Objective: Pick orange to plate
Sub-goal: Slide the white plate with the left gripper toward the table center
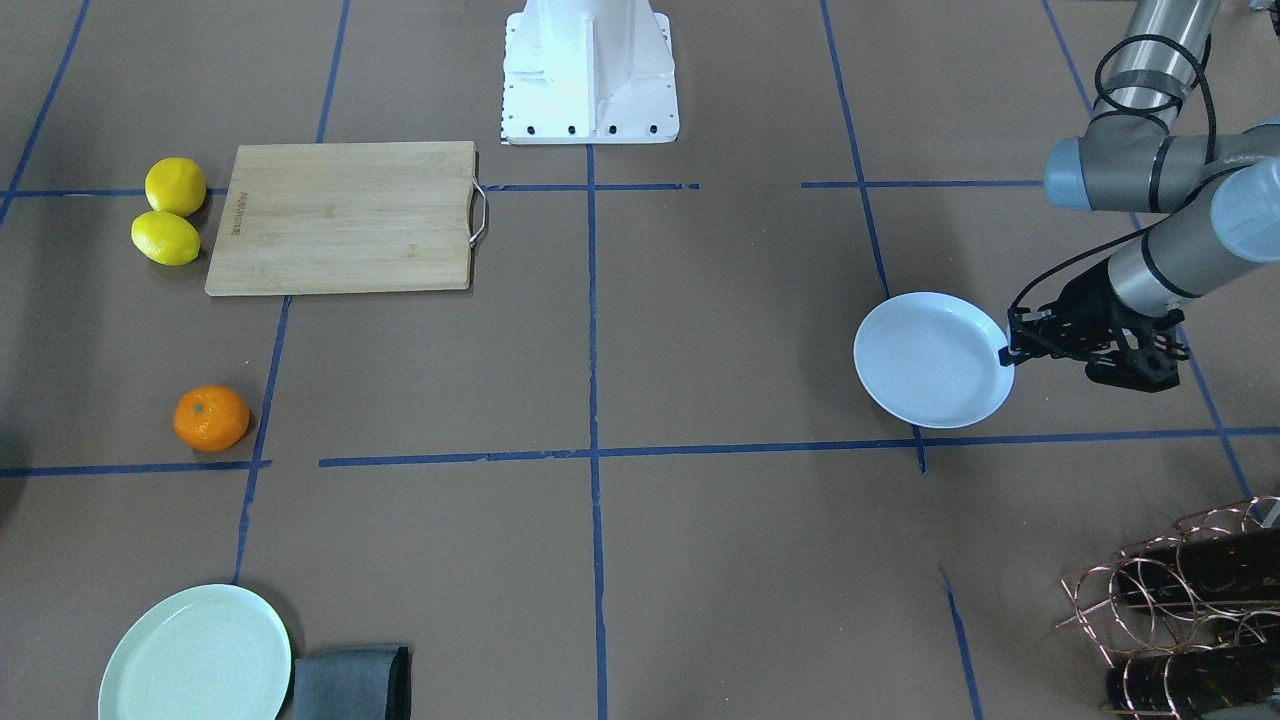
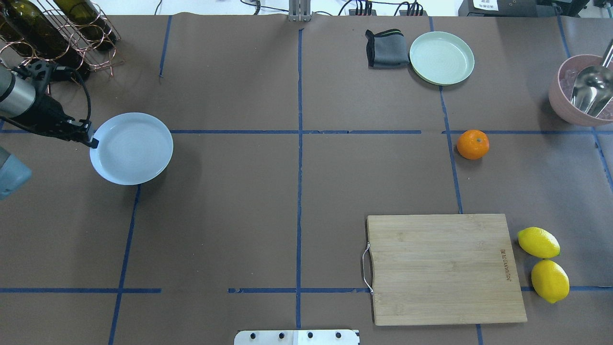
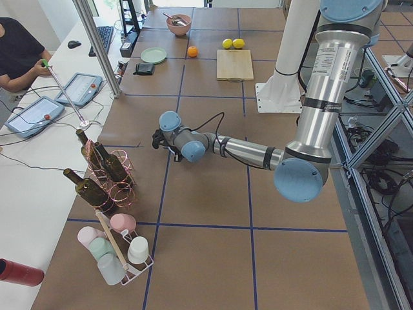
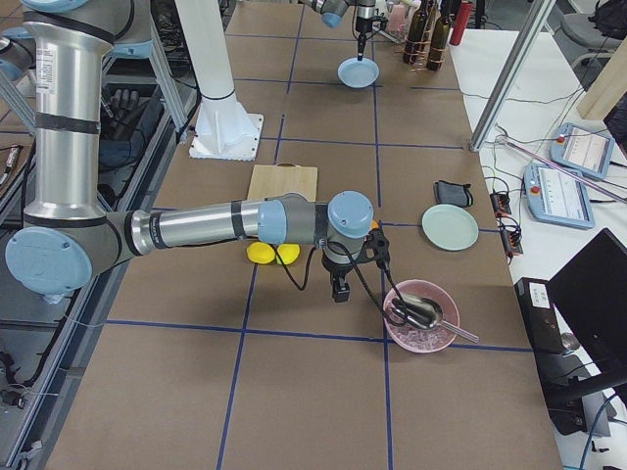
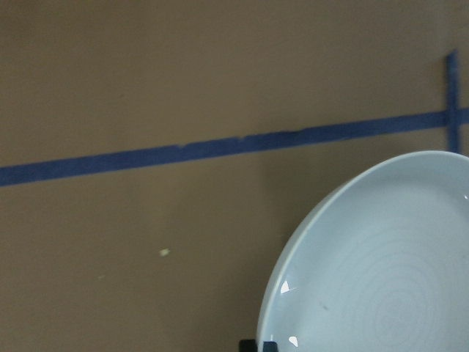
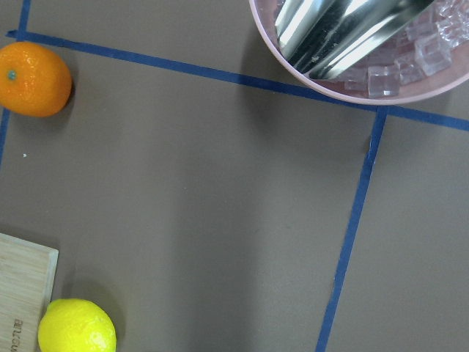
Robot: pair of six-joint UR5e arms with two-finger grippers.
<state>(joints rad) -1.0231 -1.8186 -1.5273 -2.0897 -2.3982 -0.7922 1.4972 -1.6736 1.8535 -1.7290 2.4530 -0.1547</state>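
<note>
Table point(image 2: 230, 225) papered in matt brown and gridded with blue tape lines point(image 2: 299, 191), light even, shadows soft and faint; long white bench point(image 3: 32, 174) runs along the operators' side, a slanted aluminium post point(image 3: 97, 45) rising where they meet

Bamboo cutting board point(image 2: 445, 268) lies flat, its metal handle point(image 2: 366, 261) facing the table's middle. Two yellow lemons point(image 2: 538, 242) point(image 2: 550, 281) sit side by side just off its opposite short edge. Mint-green plate point(image 2: 441, 58) has a folded grey cloth point(image 2: 387, 49) against its rim. Pink bowl point(image 2: 558, 96) holds ice cubes point(image 6: 410, 62) and a metal scoop point(image 2: 591, 91). Copper wire rack point(image 2: 103, 45) holds wine bottles point(image 2: 28, 33).
</note>
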